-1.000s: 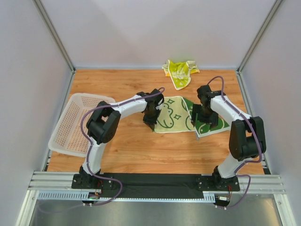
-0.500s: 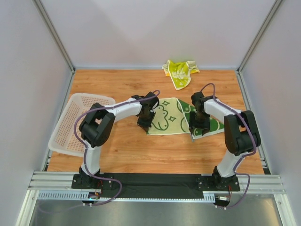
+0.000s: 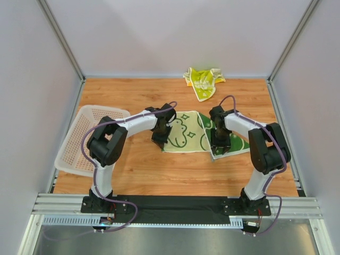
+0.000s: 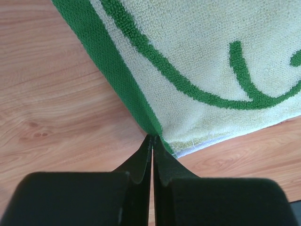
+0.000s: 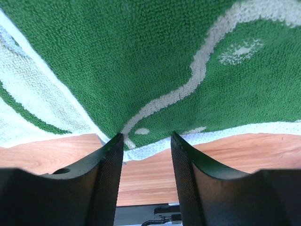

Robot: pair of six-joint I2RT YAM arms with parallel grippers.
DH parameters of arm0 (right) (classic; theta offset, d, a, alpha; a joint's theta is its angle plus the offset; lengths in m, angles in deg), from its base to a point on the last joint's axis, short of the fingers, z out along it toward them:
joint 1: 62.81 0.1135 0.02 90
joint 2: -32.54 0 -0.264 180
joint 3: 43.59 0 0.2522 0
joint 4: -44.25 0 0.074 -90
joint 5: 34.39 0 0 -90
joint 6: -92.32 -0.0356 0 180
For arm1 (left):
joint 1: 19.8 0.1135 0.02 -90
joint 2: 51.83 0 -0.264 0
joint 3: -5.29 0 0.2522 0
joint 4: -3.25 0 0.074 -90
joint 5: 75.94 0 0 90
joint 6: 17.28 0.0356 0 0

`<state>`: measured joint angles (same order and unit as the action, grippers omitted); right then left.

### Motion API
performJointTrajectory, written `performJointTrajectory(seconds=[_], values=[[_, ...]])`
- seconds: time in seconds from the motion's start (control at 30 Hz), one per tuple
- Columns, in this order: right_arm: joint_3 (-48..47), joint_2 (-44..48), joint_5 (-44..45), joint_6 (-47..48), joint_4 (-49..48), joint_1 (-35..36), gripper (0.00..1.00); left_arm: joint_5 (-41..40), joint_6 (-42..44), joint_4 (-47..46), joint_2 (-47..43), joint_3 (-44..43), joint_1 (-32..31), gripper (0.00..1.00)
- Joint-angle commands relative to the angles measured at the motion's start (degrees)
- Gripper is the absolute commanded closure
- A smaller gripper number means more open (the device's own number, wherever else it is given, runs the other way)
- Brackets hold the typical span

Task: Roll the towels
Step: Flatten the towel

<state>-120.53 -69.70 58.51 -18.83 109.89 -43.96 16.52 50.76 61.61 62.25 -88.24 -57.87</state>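
A cream and green towel [image 3: 187,136] with a frog print lies flat on the wood table, its right part folded over to show dark green [image 3: 235,143]. My left gripper [image 3: 159,140] is at the towel's left near corner. In the left wrist view the gripper [image 4: 153,137] is shut, pinching the green border of the towel [image 4: 211,56]. My right gripper [image 3: 219,142] is at the near edge of the green part. In the right wrist view the gripper [image 5: 146,139] is open, and the towel's [image 5: 141,56] edge lies between the fingers.
A second yellow-green towel [image 3: 203,81] lies crumpled at the back edge of the table. A white plastic basket [image 3: 85,139] stands at the left edge. Grey walls enclose the table on three sides.
Both grippers and the flat towel have shifted to the left across the table. The crumpled towel and the basket have not moved.
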Motion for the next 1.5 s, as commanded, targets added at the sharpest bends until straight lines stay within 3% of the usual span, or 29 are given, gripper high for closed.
performJointTrajectory(seconds=[0.0, 0.17, 0.37, 0.57, 0.67, 0.83, 1.07, 1.47], values=[[-0.7, 1.2, 0.3, 0.0, 0.3, 1.2, 0.51, -4.9, 1.6, 1.7, 0.8, 2.9, 1.2, 1.00], [-1.4, 2.7, -1.5, 0.0, 0.7, 1.5, 0.51, -5.0, 1.7, 1.6, 0.6, 3.1, 1.4, 1.00], [0.8, 0.7, -2.1, -1.0, -0.9, 3.4, 0.59, -5.1, 1.8, 1.8, 0.4, 3.4, 1.6, 1.00], [4.5, 0.5, -4.7, -2.7, -3.4, 3.9, 0.77, -5.3, 2.0, 1.7, -0.2, 4.2, 1.7, 1.00], [4.2, 0.5, -4.6, -2.5, -3.4, 4.0, 0.91, -5.4, 2.1, 1.7, -0.4, 4.4, 1.9, 1.00], [1.4, 1.8, -4.6, -1.8, 0.1, 4.0, 1.00, -5.7, 2.1, 2.0, -0.9, 5.1, 2.0, 1.00], [-10.6, 3.6, -5.9, 0.4, 8.3, 2.2, 1.00, -5.6, 2.1, 2.7, -1.6, 5.6, 2.0, 1.00], [-38.8, -12.5, -0.2, 0.9, 16.2, -10.6, 1.00, -6.0, 1.3, 5.1, -3.1, 5.4, 2.1, 1.00]])
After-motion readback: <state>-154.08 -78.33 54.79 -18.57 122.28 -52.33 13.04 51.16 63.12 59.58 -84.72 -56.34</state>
